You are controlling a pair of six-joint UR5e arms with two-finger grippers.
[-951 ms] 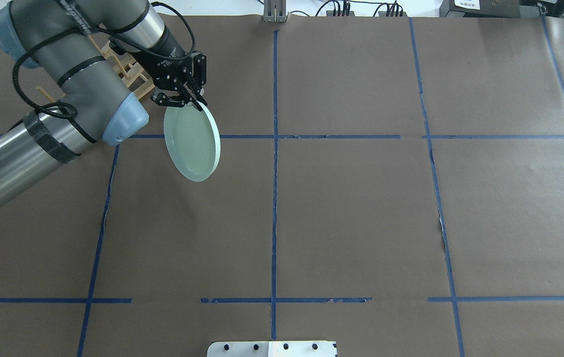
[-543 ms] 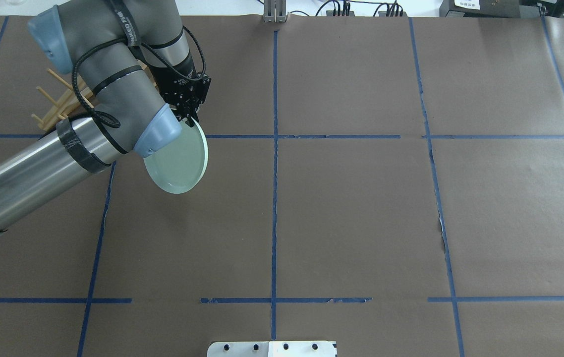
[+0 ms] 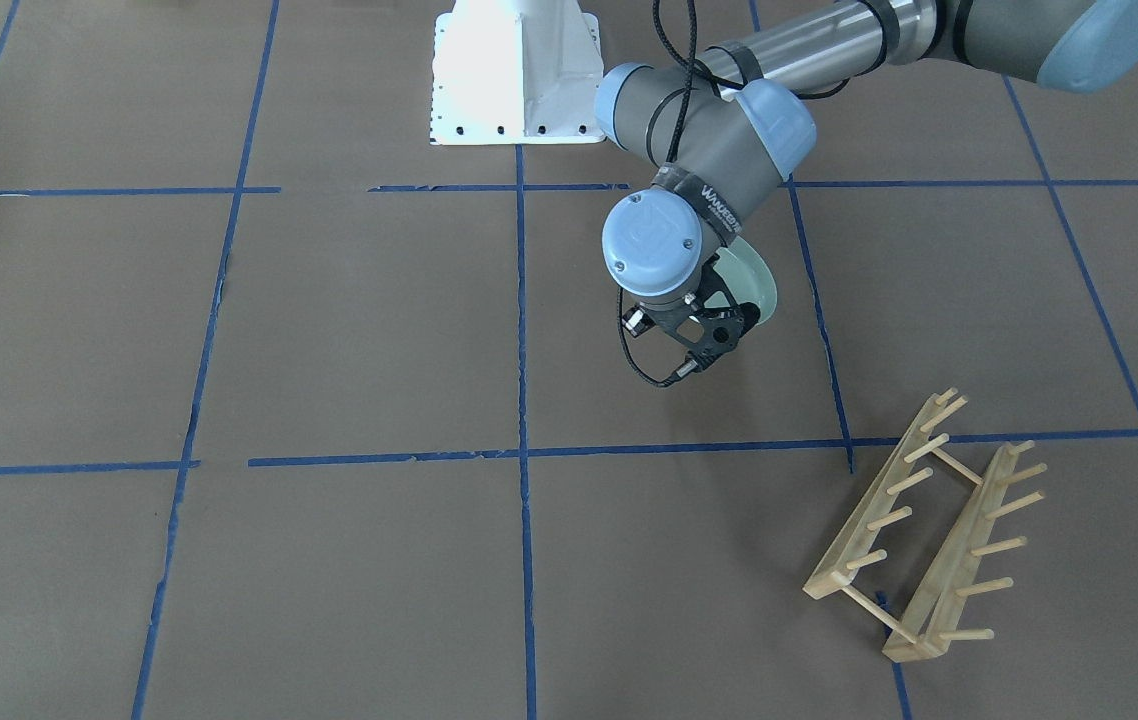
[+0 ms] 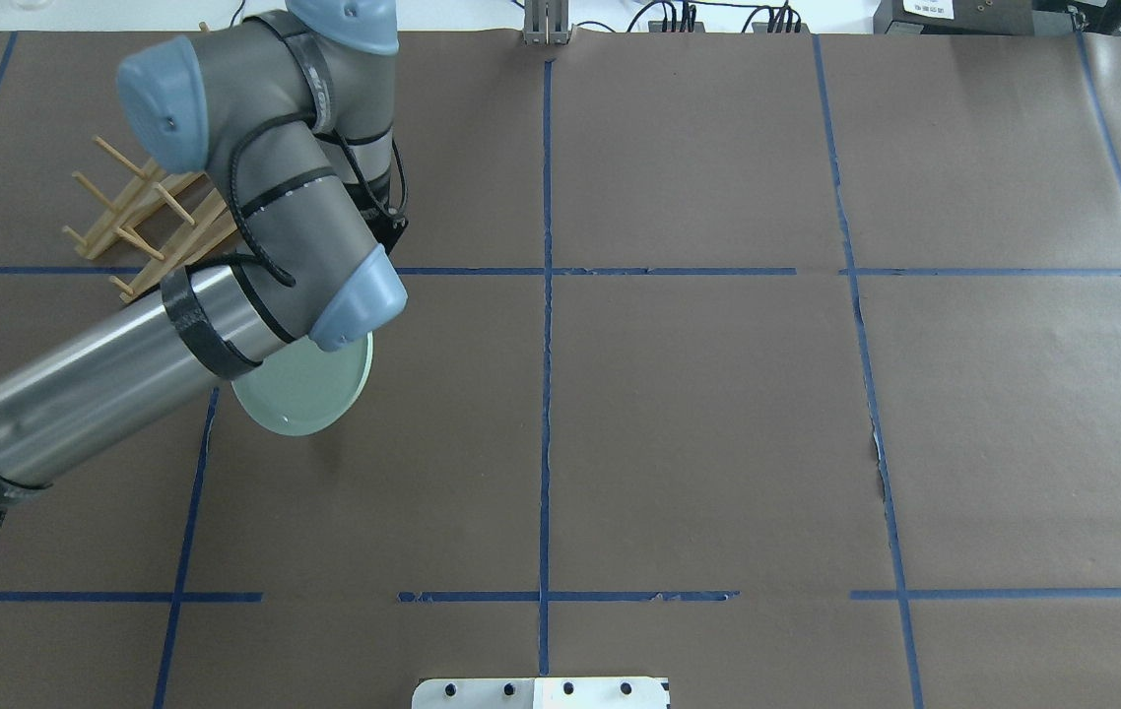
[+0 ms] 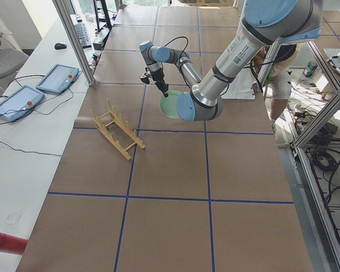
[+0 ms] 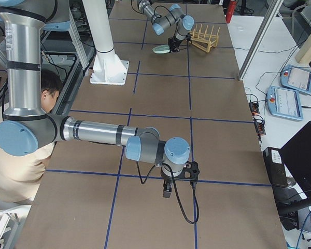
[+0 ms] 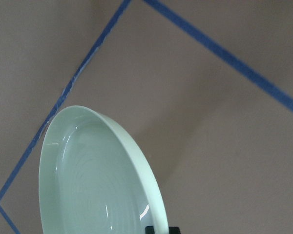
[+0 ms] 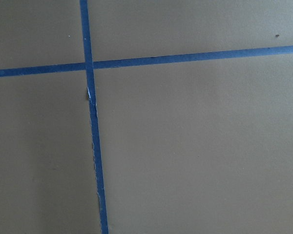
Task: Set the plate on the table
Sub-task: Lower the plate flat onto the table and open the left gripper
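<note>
The pale mint-green plate is held by its rim in my left gripper, which is shut on it. The plate hangs tilted, low over the brown table, left of the centre tape line. The left wrist view shows its ringed inside and its shadow on the paper; I cannot tell whether its low edge touches. In the overhead view the left arm hides the gripper and part of the plate. My right gripper shows only in the exterior right view, low over the paper; I cannot tell whether it is open or shut.
The wooden peg rack stands on the table beyond the plate, at the far left, with no plate in it. The white robot base is at the near edge. Blue tape lines cross the paper.
The left arm has swung the plate away from the rack, toward the robot and to the left in the overhead view. The plate has turned flatter and lower. The wrist now covers the gripper.
</note>
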